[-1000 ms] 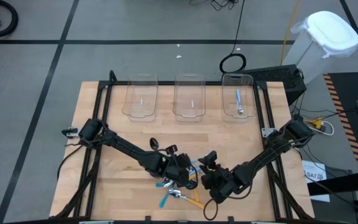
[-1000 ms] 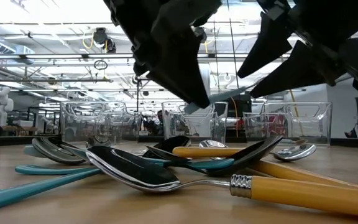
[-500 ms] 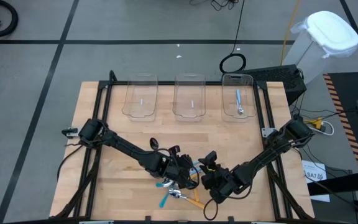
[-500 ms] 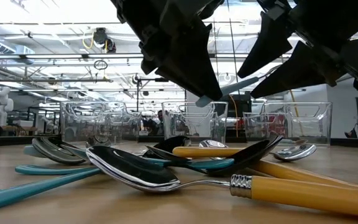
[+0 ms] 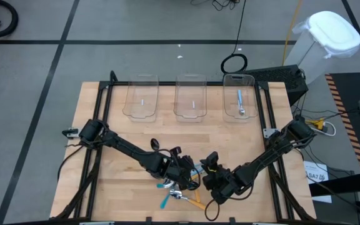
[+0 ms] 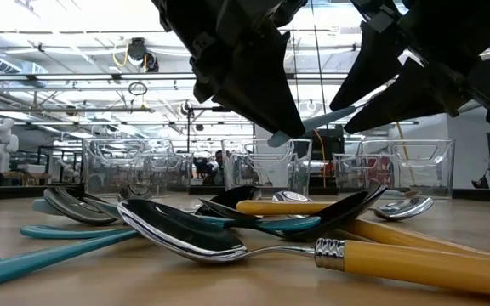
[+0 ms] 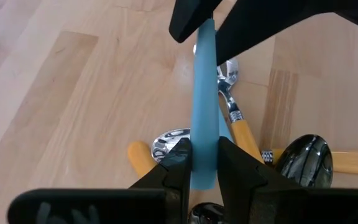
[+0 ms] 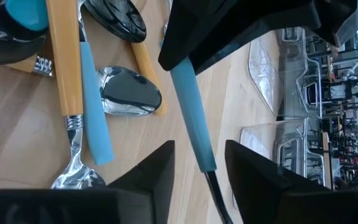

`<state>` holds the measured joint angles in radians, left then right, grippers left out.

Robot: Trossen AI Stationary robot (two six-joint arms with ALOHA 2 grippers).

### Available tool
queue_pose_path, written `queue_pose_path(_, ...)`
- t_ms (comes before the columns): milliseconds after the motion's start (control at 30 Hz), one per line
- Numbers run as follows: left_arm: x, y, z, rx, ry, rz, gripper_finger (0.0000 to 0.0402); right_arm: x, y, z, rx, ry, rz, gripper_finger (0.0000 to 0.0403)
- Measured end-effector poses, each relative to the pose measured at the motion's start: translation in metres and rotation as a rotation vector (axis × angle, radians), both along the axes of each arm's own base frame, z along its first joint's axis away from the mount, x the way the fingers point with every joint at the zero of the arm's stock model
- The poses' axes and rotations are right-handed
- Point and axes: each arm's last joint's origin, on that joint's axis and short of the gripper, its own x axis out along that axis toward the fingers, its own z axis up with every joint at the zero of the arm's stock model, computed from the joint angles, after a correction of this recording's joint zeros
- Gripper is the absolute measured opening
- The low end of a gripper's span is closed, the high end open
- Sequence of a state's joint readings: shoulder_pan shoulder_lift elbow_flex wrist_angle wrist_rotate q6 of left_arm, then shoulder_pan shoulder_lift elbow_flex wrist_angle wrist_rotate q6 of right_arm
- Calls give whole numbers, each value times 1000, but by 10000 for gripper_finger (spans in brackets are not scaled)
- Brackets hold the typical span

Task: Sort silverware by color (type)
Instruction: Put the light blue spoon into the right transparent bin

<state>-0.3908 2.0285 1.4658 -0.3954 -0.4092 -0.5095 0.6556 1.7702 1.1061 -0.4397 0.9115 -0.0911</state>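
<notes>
My wooden table [image 5: 105, 112] carries three clear bins [image 5: 141, 100] along its far edge; the one nearest my right arm's side already holds a light-blue spoon [image 5: 240, 102]. The pile of silverware [image 5: 180, 194] lies at the table's near edge, well apart from those bins: orange-handled spoons [image 6: 415, 259], teal-handled spoons [image 6: 49, 242] and shiny bowls crossing one another.

Just above that pile my two grippers meet. My left gripper [image 7: 202, 163] is clamped on one end of a light-blue handle [image 7: 204, 99], holding that spoon clear of the heap. My right gripper [image 8: 199, 165] stands at the spoon's other end with its fingers [image 8: 148, 171] spread either side of it and not pressing it, as far as I can judge.

This looks like a hand-over. To do it well I should centre my right fingers across the handle's width, bring them together firmly before my left ones let go, and keep the spoon level over the pile so it cannot tip out or snag a neighbour.
</notes>
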Motion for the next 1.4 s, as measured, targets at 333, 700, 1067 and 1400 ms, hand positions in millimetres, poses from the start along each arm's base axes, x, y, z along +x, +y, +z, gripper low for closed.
queue_pose_path(333, 0, -1, 0, -21, 4, -13, 60, 0, -1, -1, -2, 14, 1, 89)
queue_pose_path(700, 0, -1, 0, -20, 4, -19, 60, 0, -1, -2, 30, 48, 16, 23)
queue_pose_path(1067, 3, -12, 7, 52, -93, -73, 151, -4, -4, 2, 48, 48, -11, 22)
queue_pose_path(1400, 8, -19, 21, 159, -221, -121, 204, -27, -8, 35, 218, -15, -90, 22)
